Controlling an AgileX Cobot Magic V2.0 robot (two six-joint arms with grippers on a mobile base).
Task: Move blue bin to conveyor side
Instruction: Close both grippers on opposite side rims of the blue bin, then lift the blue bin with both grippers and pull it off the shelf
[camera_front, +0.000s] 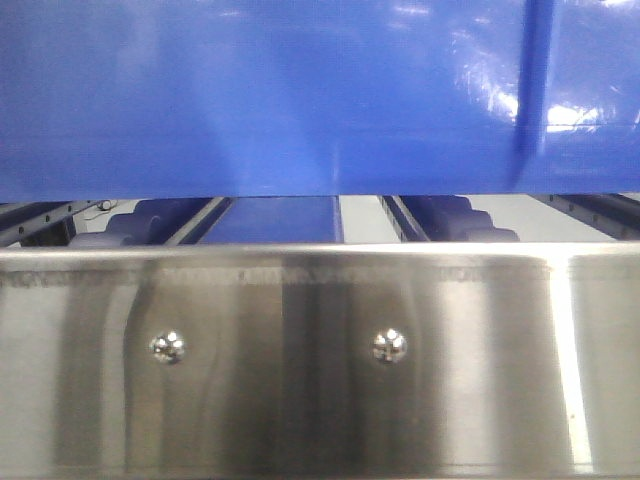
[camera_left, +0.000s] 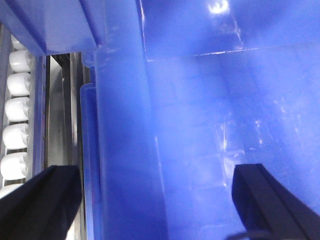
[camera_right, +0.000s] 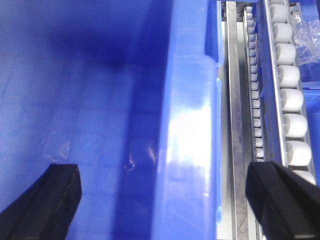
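**Q:** Location of the blue bin (camera_front: 300, 90)?
**A:** Behind the steel panel (camera_front: 320, 420), above the roller rails. Its wall fills the upper front view, with the rim and both ends cut off.

**Q:** Left gripper (camera_left: 155, 172) condition?
**A:** Released. Its black fingers (camera_left: 45, 200) stand wide apart on either side of the bin's side wall. White rollers (camera_left: 15, 135) lie just outside.

**Q:** Right gripper (camera_right: 162, 170)?
**A:** Also spread wide, astride the opposite rim. Whether the bin rests on the rails cannot be determined.
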